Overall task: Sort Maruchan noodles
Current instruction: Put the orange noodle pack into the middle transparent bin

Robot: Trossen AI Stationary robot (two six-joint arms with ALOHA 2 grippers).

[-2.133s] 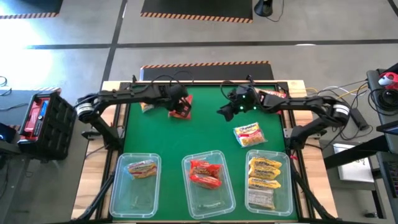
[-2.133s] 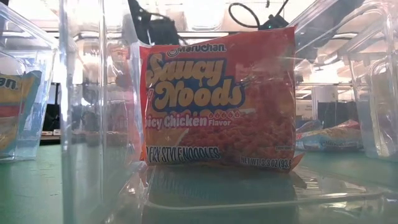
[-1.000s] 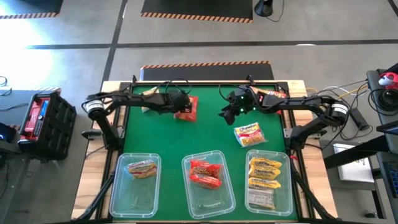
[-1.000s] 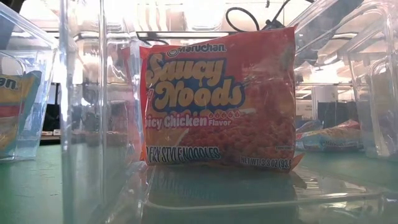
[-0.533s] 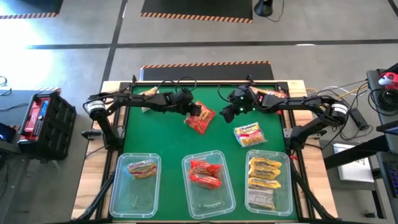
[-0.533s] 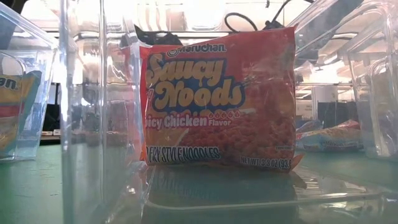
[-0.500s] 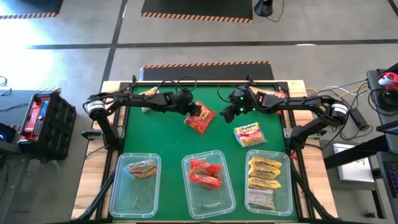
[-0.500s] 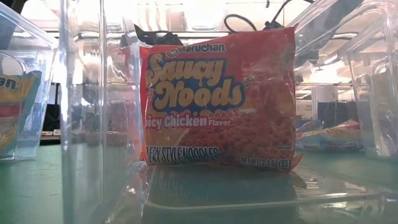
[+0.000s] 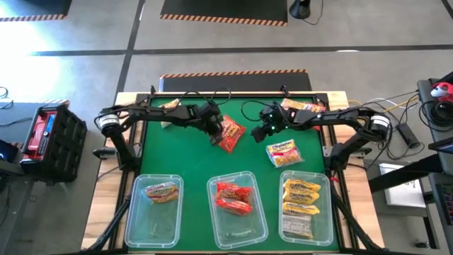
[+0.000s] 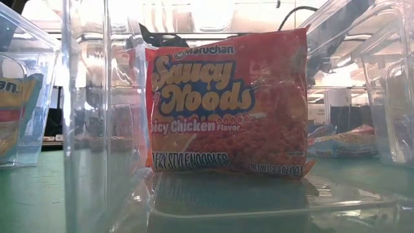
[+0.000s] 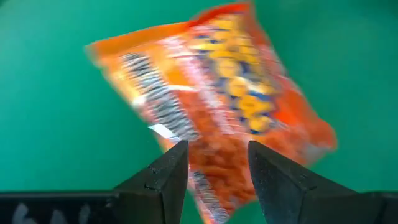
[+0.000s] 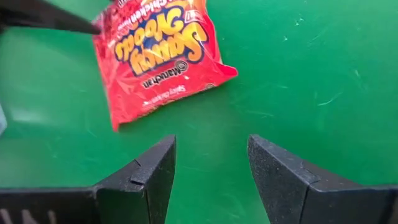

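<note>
Red noodle packet (image 9: 229,134) on the green table (image 9: 177,156), left gripper (image 9: 214,127) beside it with fingers parted, nothing held, right gripper (image 9: 263,129) near the packet's other side, open and empty

green table (image 9: 177,152), three clear bins (image 9: 154,207)

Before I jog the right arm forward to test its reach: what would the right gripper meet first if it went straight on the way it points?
Probably the green mat. The right gripper stands open over bare green mat, aimed at the mat short of the red noodle packet; the left gripper sits at its far side. Depth is unclear.
</note>
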